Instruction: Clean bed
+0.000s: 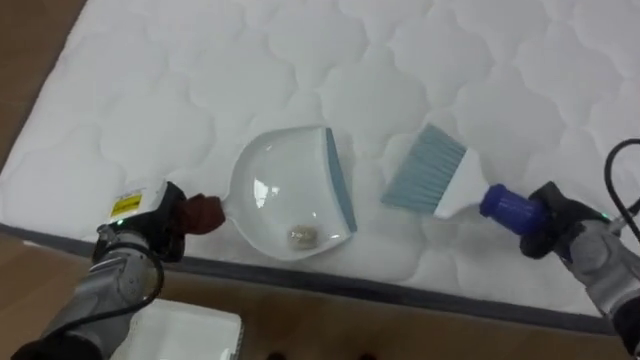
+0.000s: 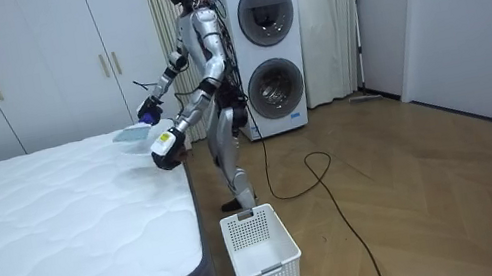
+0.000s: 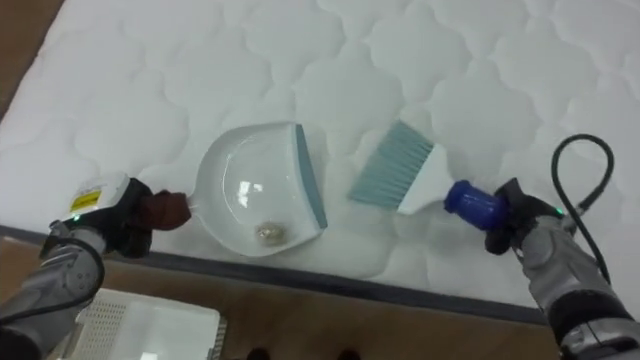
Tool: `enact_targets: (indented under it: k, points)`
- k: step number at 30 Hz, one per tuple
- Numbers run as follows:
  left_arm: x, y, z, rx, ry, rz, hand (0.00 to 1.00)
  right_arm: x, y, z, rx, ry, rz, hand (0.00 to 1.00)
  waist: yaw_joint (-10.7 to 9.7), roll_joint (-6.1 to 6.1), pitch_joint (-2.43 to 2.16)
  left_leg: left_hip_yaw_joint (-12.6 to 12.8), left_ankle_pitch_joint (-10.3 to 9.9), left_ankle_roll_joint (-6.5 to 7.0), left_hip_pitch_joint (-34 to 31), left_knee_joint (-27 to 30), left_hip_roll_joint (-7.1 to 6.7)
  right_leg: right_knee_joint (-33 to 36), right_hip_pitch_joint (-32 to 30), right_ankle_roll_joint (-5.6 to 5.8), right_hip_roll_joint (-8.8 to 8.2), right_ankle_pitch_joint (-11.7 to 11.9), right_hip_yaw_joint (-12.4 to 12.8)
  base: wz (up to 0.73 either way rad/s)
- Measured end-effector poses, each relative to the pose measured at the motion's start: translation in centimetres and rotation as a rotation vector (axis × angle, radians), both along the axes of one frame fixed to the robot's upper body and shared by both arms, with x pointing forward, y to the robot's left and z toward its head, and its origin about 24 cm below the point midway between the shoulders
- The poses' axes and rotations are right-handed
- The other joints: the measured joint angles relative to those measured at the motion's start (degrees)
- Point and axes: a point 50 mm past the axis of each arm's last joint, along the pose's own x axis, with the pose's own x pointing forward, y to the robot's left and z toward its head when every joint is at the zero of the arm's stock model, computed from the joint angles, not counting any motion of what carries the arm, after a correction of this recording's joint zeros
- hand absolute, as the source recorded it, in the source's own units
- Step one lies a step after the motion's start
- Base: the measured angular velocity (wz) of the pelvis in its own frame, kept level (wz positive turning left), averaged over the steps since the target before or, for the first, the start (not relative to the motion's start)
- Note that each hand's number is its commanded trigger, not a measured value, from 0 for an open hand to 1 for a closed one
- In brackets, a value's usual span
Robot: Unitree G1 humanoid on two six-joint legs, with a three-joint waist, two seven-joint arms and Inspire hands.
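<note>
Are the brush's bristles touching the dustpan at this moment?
Apart. In the left eye view a strip of bare mattress separates the bristles of the brush from the blue lip of the dustpan.

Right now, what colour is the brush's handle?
The brush handle is blue, seen best in the left eye view.

robot stands at mattress [image 2: 48,224] edge; white basket [image 2: 262,254] on floor near feet; stacked washers [image 2: 268,43] behind

Clear dustpan [image 1: 290,195], brush [image 1: 447,183] on mattress [image 1: 200,80]
</note>
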Motion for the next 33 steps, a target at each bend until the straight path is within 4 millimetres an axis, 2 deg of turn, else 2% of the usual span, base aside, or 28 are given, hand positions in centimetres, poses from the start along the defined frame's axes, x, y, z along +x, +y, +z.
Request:
enact_targets:
  k: [3, 5, 8, 15, 19, 21, 22, 23, 24, 27, 29, 33]
  points:
    - [-0.2, -0.4, 0.5, -0.015, -0.028, -0.001, 1.0, -0.9, -0.8, -0.3, 0.043, -0.049, -0.1, 0.0, -0.5, 0.43, -1.18, -0.4, 0.0, -0.03, 3.0, -1.5, 0.18, -3.0, 4.1, 0.37, 0.67, 0.0, -0.5, 0.1]
    - [-0.7, -0.5, 0.7, -0.033, -0.038, -0.003, 1.0, -2.0, -1.1, -1.0, 0.085, -0.051, -0.157, 0.0, -0.3, 0.34, -1.4, -0.6, 0.0, -0.06, 6.3, -3.6, 0.09, -4.3, 7.3, 0.5, 0.95, 0.0, -0.6, 0.11]
    - [-2.5, 0.2, 0.0, -0.061, -0.01, 0.036, 1.0, -3.0, -1.5, -1.4, 0.151, -0.09, -0.238, 0.0, -0.7, 0.6, -1.66, -0.8, 0.0, -0.16, 10.2, -5.6, 0.04, -6.3, 11.5, 0.8, 1.59, -0.1, -0.9, 0.05]
    - [-5.1, 1.6, -0.5, -0.096, 0.036, 0.112, 1.0, -3.7, -1.9, -1.1, 0.202, -0.167, -0.3, 0.0, -1.8, 0.73, -1.72, -1.9, 0.1, -0.62, 14.2, -6.7, 0.37, -9.4, 16.1, 0.82, 2.68, 0.2, -1.0, 0.03]
    - [-5.2, 1.3, 0.0, -0.103, 0.016, 0.102, 1.0, -3.3, -1.6, -0.6, 0.229, -0.224, -0.308, 0.0, -1.5, 0.75, -1.71, -1.6, 0.1, -0.86, 16.5, -8.1, 0.4, -9.4, 18.1, 0.96, 2.77, -0.2, -0.9, 0.03]
    - [-5.3, 1.1, 0.4, -0.111, -0.001, 0.094, 1.0, -3.0, -0.7, -0.3, 0.275, -0.294, -0.315, 0.0, -1.6, 0.72, -1.73, -1.7, 0.0, -0.99, 17.0, -8.1, 0.37, -9.3, 18.9, 0.99, 2.74, -0.7, -1.1, 0.11]
    - [-5.2, 1.1, 0.6, -0.113, -0.007, 0.094, 1.0, -2.9, -0.6, -0.1, 0.288, -0.31, -0.318, 0.0, -1.6, 0.77, -1.71, -1.9, 0.0, -0.99, 16.8, -8.1, 0.34, -9.3, 18.9, 0.96, 2.69, -0.8, -1.5, 0.25]
    - [-5.1, 1.0, 0.9, -0.116, -0.021, 0.088, 1.0, -2.8, -0.4, 0.0, 0.312, -0.334, -0.331, 0.0, -2.1, 0.79, -1.7, -2.3, 0.0, -0.99, 15.9, -7.7, 0.32, -9.3, 18.9, 0.92, 2.38, -0.9, -2.9, 0.54]
    - [-4.9, 0.8, 1.1, -0.119, -0.031, 0.081, 1.0, -2.7, -0.3, 0.0, 0.325, -0.35, -0.347, 0.0, -3.2, 0.79, -1.7, -1.1, 0.0, -0.97, 14.9, -6.7, 0.5, -9.3, 19.3, 1.0, 1.63, -1.2, -5.0, 0.71]
    - [-5.0, 0.6, 0.9, -0.133, -0.023, 0.086, 1.0, -3.0, 0.2, -0.3, 0.396, -0.394, -0.418, 0.0, -4.9, 1.02, -1.59, 4.4, -0.2, -0.61, 13.7, -4.6, 2.16, -9.5, 21.5, 1.37, 1.33, -2.4, -8.1, 0.8]
    - [-5.1, 0.4, 0.7, -0.158, -0.018, 0.091, 1.0, -3.0, 0.2, -0.3, 0.441, -0.416, -0.457, 0.0, -4.9, 1.39, -1.63, 4.4, -0.3, -0.51, 13.2, -4.0, 2.15, -9.4, 21.8, 1.45, 1.23, -3.1, -9.1, 0.51]
    - [-5.5, -0.2, 0.1, -0.189, -0.005, 0.101, 1.0, -2.9, 0.4, 0.7, 0.499, -0.495, -0.471, 0.0, -4.4, 3.17, -1.68, 6.0, -0.1, -0.22, 12.8, -4.0, 1.98, -8.9, 22.0, 1.84, 0.55, -3.7, -10.7, 0.34]
